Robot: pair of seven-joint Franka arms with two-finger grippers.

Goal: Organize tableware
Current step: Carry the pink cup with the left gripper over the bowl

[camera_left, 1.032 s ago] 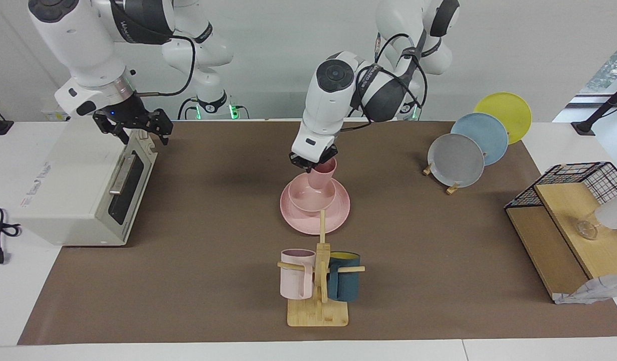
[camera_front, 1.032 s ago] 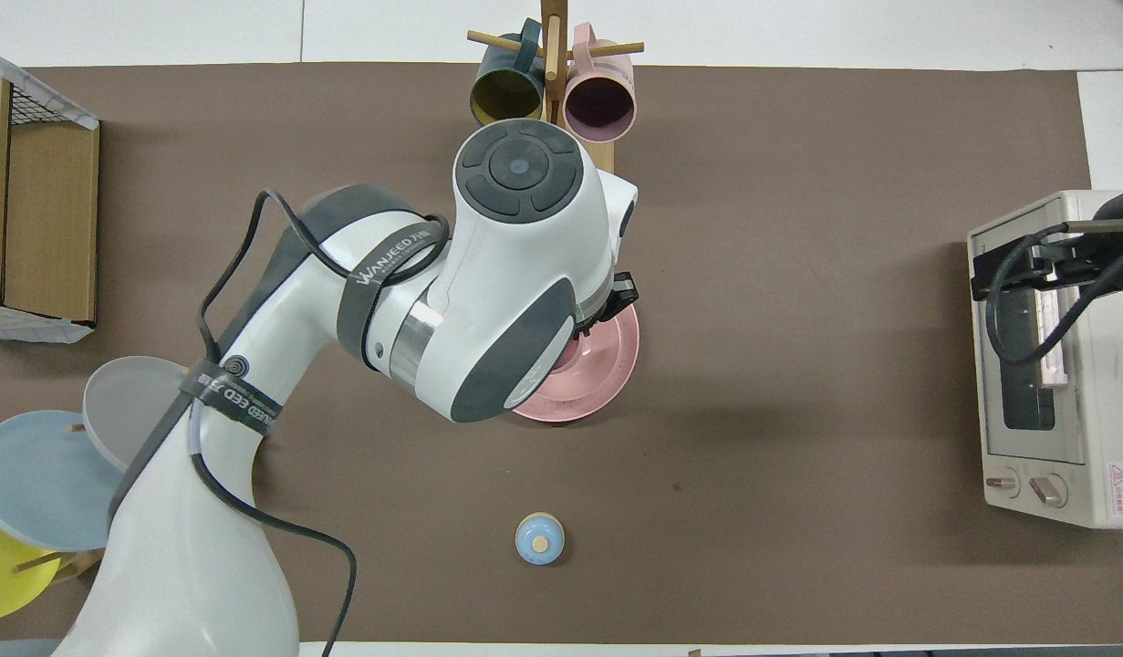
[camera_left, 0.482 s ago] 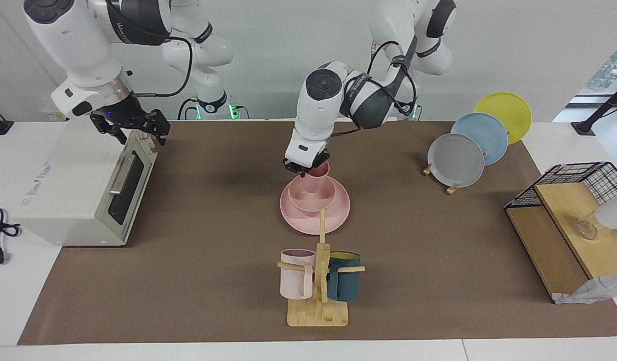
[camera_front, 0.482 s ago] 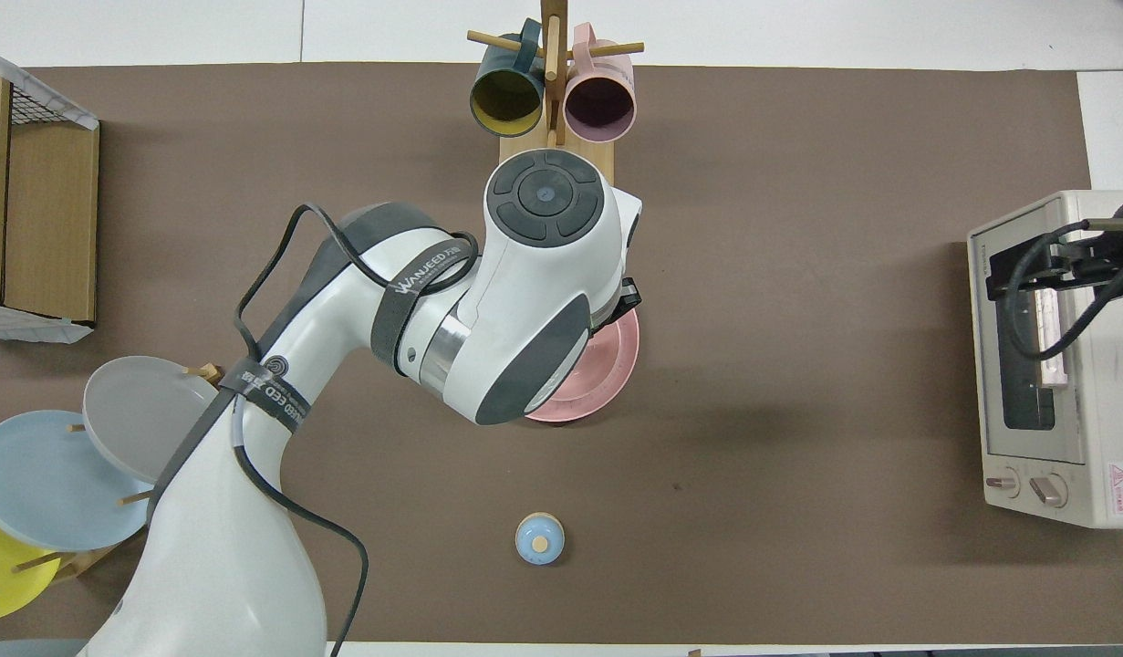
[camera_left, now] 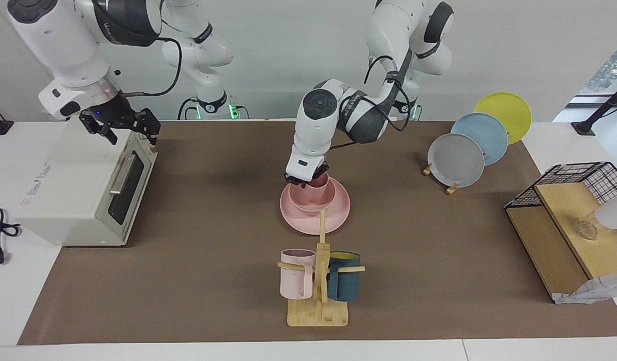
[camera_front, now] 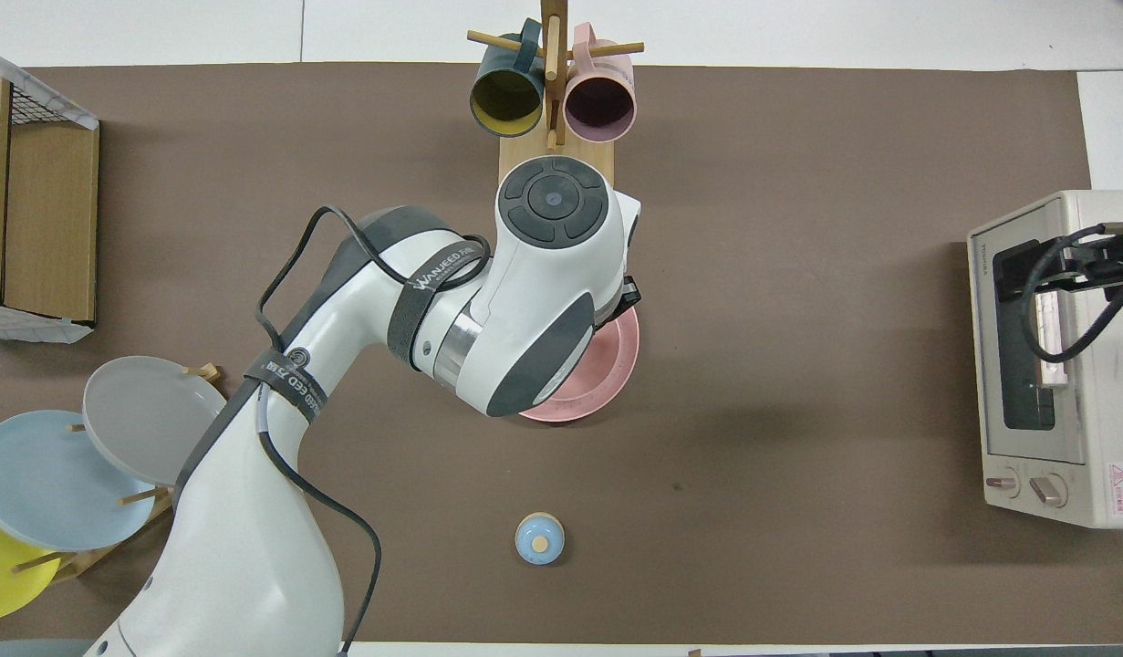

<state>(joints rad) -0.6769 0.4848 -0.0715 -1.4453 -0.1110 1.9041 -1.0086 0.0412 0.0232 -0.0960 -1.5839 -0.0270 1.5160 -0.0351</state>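
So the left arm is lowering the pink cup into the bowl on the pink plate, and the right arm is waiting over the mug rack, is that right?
Not quite. The right tool waits over the toaster oven, not the mug rack; the facing view shows it. The rest holds: the left tool holds the pink cup in the bowl on the pink plate.

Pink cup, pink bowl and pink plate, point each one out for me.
pink cup (camera_left: 322, 183), facing view, side wall.
pink bowl (camera_left: 313, 204), facing view, front rim.
pink plate (camera_left: 308, 224), facing view, bare front rim.
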